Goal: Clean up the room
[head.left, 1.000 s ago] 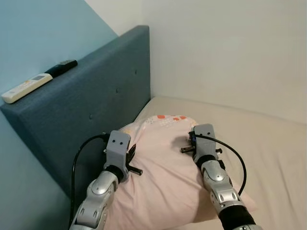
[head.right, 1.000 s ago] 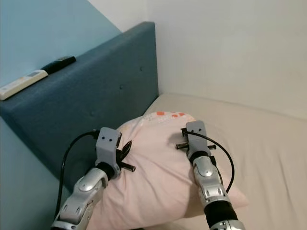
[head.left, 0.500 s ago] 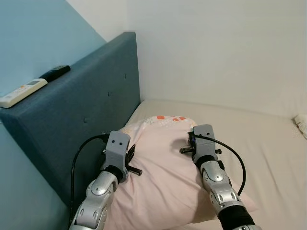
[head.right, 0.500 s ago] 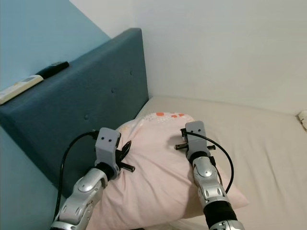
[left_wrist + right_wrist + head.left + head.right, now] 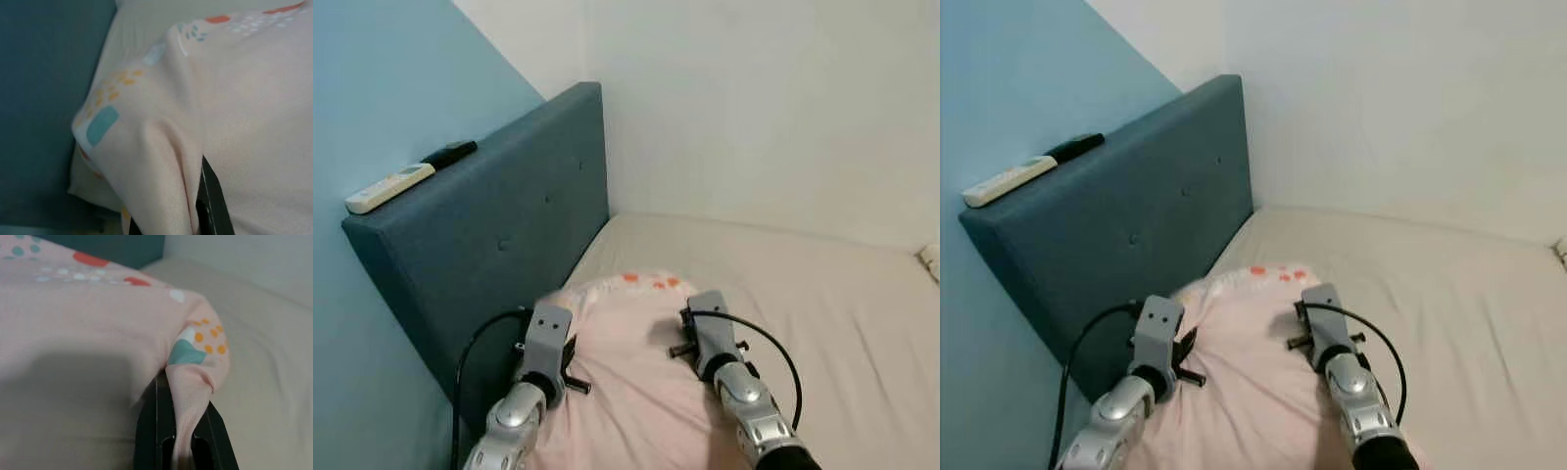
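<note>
**Desk:** What do you have in hand, operator?

**Caption:** You hold a soft pale-pink fabric pillow with coloured dots and patches (image 5: 631,372) between both arms, at the head end of the beige mattress (image 5: 822,294), close beside the dark teal upholstered headboard (image 5: 489,245). Your left gripper (image 5: 195,215) pinches a bunched fold of the pillowcase near the corner on the headboard side. Your right gripper (image 5: 183,431) pinches the opposite corner, with the cloth drawn down between its two black fingers (image 5: 151,426).

**Desk:** How will it handle?

**Caption:** By the look of it, light and limp. The fabric creases and puckers where you grip, so you are likely holding the cover more than the filling. Expect the middle to sag between your two holds, and the cloth may slip out if you pull the corners apart hard. It is not fragile.

**Desk:** Where should you take hold?

**Caption:** Where you are already: one corner on each side, gripping a deep fold. That keeps the pillow spread and level for setting against the headboard.

**Desk:** Anything else nearby?

**Caption:** A slim white remote control (image 5: 389,188) and a slim black remote control (image 5: 449,153) lie on top of the headboard, well apart from your grippers.
</note>
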Controlling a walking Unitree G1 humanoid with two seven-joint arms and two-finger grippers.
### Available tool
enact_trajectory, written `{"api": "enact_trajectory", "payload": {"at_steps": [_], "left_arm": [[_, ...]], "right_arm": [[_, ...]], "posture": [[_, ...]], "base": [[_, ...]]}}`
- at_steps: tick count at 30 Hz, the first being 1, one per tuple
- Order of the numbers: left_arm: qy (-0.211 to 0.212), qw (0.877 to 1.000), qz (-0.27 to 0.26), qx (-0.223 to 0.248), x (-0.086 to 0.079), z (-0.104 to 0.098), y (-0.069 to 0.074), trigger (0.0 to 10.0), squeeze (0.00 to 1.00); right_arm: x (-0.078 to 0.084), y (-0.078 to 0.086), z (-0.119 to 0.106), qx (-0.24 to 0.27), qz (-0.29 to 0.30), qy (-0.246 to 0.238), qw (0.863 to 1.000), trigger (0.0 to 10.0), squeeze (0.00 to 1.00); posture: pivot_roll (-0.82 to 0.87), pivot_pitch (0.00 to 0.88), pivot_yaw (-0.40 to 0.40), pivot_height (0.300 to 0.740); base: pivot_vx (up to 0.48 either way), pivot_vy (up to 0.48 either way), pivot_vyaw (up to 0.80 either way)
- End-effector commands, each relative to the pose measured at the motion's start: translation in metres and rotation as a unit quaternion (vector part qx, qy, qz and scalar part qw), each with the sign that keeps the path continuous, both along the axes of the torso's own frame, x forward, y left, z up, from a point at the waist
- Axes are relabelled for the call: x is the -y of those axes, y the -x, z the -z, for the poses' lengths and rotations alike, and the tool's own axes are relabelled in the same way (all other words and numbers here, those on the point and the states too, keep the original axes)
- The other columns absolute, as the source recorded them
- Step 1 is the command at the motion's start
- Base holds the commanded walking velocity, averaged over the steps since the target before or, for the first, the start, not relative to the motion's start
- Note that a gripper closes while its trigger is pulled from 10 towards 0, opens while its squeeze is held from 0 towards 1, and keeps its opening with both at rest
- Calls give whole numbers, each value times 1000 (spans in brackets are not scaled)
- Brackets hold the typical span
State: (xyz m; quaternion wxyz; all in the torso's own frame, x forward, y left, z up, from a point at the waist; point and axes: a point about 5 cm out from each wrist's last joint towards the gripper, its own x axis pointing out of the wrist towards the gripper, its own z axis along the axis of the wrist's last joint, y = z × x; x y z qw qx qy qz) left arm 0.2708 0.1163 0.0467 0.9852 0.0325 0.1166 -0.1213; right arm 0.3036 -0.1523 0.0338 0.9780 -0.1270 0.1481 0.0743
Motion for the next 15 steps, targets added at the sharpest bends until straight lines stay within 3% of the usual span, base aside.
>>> {"api": "enact_trajectory", "payload": {"at_steps": [1, 7, 15], "left_arm": [[-18, 999, -14, 23, -12, -4, -2, 10000, 0], [2, 999, -16, 48, -10, -17, -7, 10000, 0], [5, 997, -11, 73, -7, -24, -11, 10000, 0]], "right_arm": [[12, -2, -5, 17, 32, 14, 999, 10000, 0], [16, -5, -11, 34, 38, 6, 999, 10000, 0], [13, -10, -16, 46, 37, 1, 998, 10000, 0]], "posture": [[-25, 0, 16, 740], [-27, 0, 20, 740], [-26, 0, 19, 740]], "base": [[0, 0, 0], [0, 0, 0], [0, 461, 0]]}}
